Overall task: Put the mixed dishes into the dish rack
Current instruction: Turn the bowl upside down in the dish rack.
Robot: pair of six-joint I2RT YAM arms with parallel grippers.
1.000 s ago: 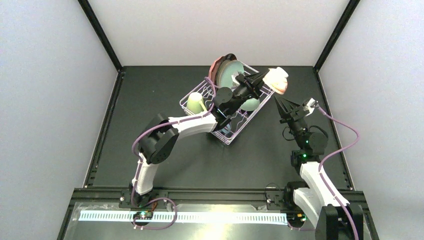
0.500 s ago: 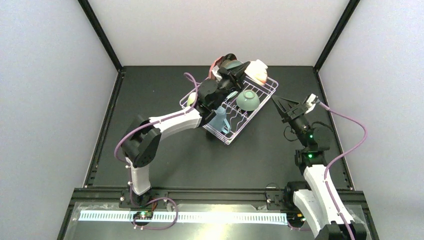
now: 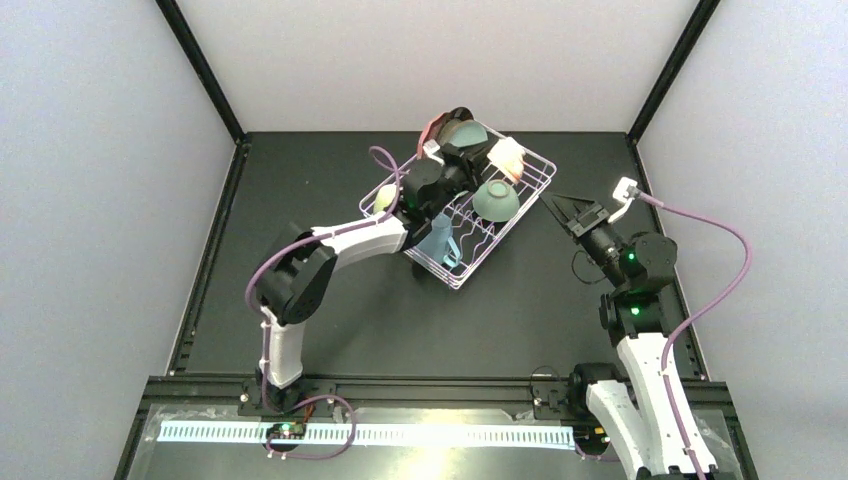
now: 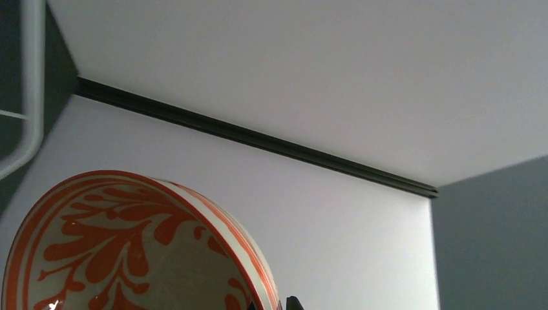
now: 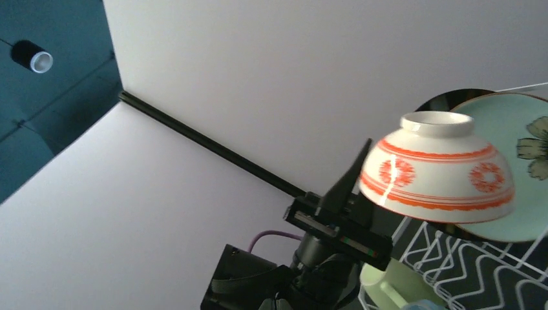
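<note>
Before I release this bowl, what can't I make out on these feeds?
Left wrist: the small orange-patterned bowl fills the bottom, hiding the prongs of the dish rack.
Top: the left gripper and arm cover most of the plates and the spot under the bowl.
Right wrist: rack cut off at the bottom edge; right gripper out of frame.

two bowls [image 3: 495, 200] [image 3: 507, 158], two mugs [image 3: 437, 243] [image 3: 385, 197], three plates [image 3: 462, 133], one rack [image 3: 458, 284]
</note>
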